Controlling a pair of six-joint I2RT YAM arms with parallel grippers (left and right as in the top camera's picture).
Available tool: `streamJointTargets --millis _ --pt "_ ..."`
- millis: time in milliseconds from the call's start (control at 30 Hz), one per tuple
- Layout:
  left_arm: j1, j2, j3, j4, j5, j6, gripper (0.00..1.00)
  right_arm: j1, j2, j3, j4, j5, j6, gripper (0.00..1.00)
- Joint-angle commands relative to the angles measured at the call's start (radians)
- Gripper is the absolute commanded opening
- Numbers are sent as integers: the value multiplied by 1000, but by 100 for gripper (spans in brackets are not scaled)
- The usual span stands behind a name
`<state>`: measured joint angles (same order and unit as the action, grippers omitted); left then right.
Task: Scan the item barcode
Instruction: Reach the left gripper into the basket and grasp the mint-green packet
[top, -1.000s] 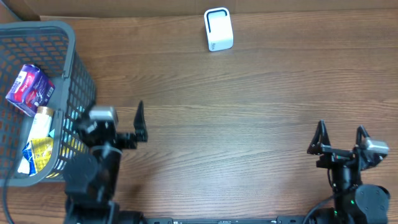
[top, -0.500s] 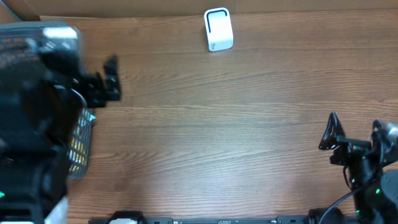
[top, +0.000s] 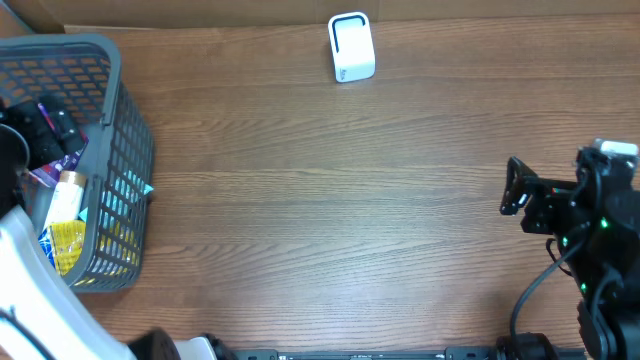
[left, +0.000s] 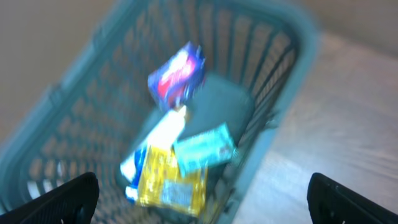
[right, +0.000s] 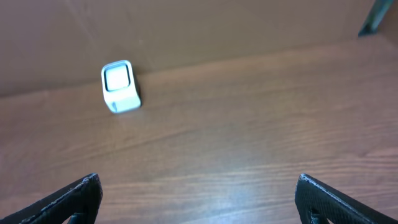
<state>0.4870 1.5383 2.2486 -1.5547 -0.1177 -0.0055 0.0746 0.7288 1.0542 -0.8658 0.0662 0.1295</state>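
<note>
Several items lie in the grey mesh basket (top: 125, 150) at the table's left: a purple box (left: 177, 78), a white bottle (left: 158, 140), a teal packet (left: 204, 148) and a yellow packet (left: 171, 180). The left wrist view is blurred. My left gripper (left: 202, 205) hangs open above the basket with nothing between its fingers; overhead, its dark body (top: 42, 130) covers part of the purple box. The white barcode scanner (top: 351, 47) stands upright at the table's far edge. My right gripper (top: 518, 190) is open and empty at the right side, facing the scanner (right: 120, 86) from a distance.
Brown wooden table (top: 330, 200) with a cardboard wall behind the scanner. The basket's rim (left: 292, 37) stands high around the items. The left arm's white housing (top: 30, 290) fills the lower left corner overhead.
The left arm has swung from the table's front left over to the basket. The right arm has risen and turned toward the scanner. Both grippers stayed open.
</note>
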Motion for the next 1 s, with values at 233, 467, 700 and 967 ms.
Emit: streamJointTargets --millis 233,467,700,967 --pt "166 266 -72 -111 170 -141 100 5 49 23 -5 -84 -3 100" --pt "213 315 -97 -21 163 -216 100 5 51 23 -23 -96 -3 100" --pt "221 315 -246 70 163 -229 100 5 51 23 -29 -95 -3 100" --pt "227 315 -533 298 176 -283 100 5 51 23 -31 -95 -3 100"
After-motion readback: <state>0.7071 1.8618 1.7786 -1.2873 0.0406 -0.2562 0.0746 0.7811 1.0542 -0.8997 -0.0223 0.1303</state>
